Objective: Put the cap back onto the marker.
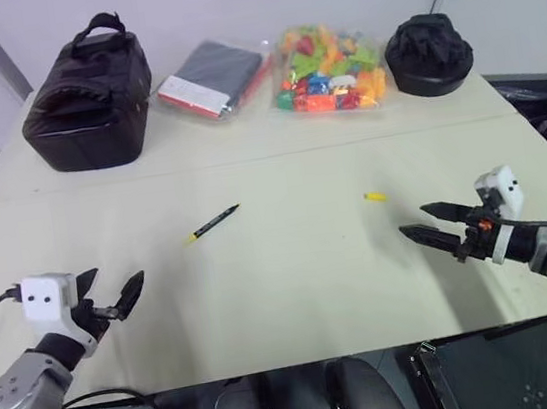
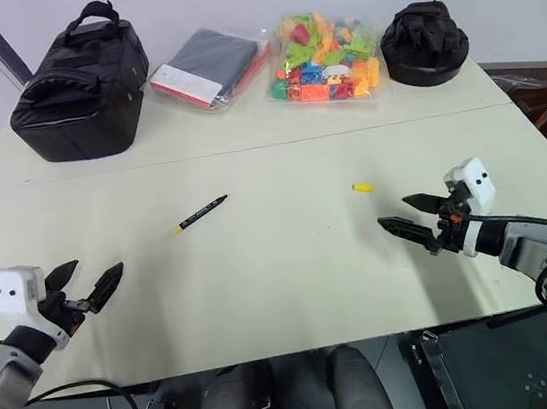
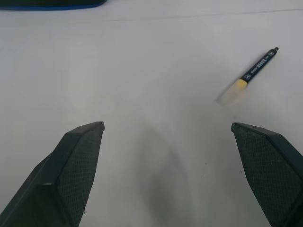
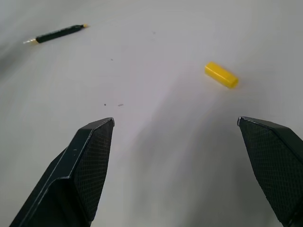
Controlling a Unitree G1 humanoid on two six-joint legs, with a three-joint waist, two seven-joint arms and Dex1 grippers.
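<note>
The marker [image 1: 213, 222], thin and black with a yellow end, lies flat on the pale table [image 1: 294, 282] left of centre; it also shows in the left wrist view as marker [image 3: 255, 71]. The small yellow cap [image 1: 374, 195] lies alone to its right, seen close as cap [image 4: 221, 75] in the right wrist view. My left gripper [image 1: 113, 291] hovers open near the front left edge, short of the marker. My right gripper [image 1: 425, 223] is open at the front right, a little nearer me than the cap. Both hold nothing.
Along the table's far side stand a black bag [image 1: 87, 93], a flat clear packet with a dark and red item [image 1: 215, 78], a clear bag of colourful toy blocks [image 1: 329, 68] and a black rounded pouch [image 1: 428, 55]. A cable [image 1: 97, 399] runs below the front edge.
</note>
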